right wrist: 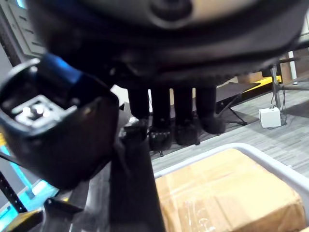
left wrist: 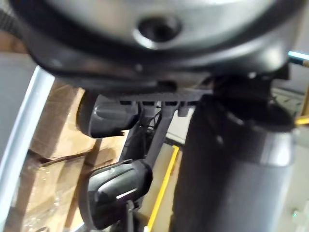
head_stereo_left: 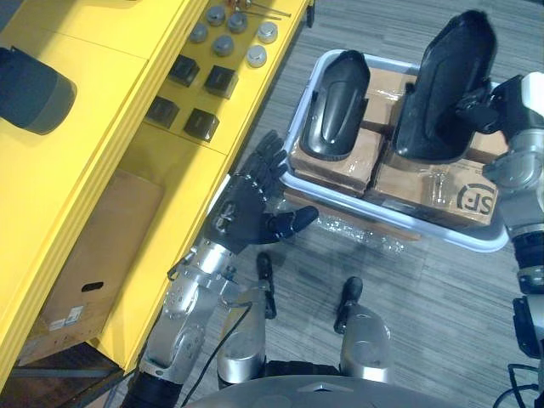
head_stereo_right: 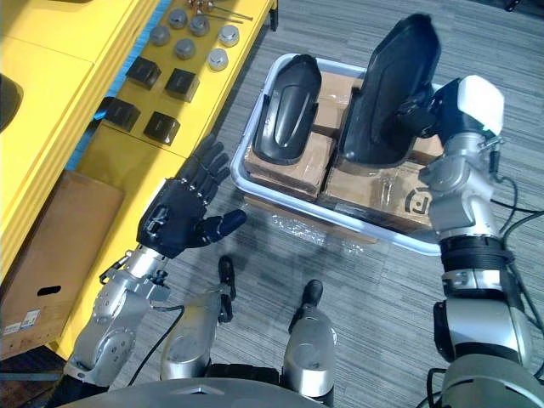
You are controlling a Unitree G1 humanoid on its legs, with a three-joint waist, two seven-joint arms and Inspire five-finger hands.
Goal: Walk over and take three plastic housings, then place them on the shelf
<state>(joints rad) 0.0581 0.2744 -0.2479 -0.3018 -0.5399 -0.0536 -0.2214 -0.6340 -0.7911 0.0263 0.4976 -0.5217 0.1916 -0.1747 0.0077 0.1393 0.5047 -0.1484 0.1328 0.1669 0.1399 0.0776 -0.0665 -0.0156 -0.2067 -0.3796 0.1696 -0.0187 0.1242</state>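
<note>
Held housing: the held housing [head_stereo_left: 442, 85] is raised over the bin [head_stereo_left: 399, 218], tipped up on end. Its long axis runs roughly 6 to 12 o'clock, with the top leaning toward 1.
Right hand: the right hand [head_stereo_right: 429, 115] grips the held housing at its 3 o'clock edge, fingers [right wrist: 183, 116] curled onto the dark shell.
Second housing: the second housing [head_stereo_left: 336, 102] lies flat on the cardboard boxes [head_stereo_left: 340, 166] in the bin's 9 o'clock half. Its long axis also runs 6 to 12, and it sits just beside the held one without touching it.
Left hand: the left hand [head_stereo_left: 242, 212] hovers empty between shelf and bin, fingers [head_stereo_left: 268, 161] straight and spread, pointing to 1 o'clock. The second housing is near it, at 1 o'clock.
Key relation: the shelf [head_stereo_left: 127, 51] lies at 9 to 10 o'clock from the held housing, past the second housing and the left hand. The left hand is the nearer to the shelf.
Open room: dark blocks [head_stereo_left: 221, 81] and round caps [head_stereo_left: 223, 44] crowd the tier's 12 o'clock end, and the bare yellow toward 7 o'clock looks the roomier landing.
Edges: the swing likely has to clear the bin's rim, the second housing and the shelf's front lip.
</note>
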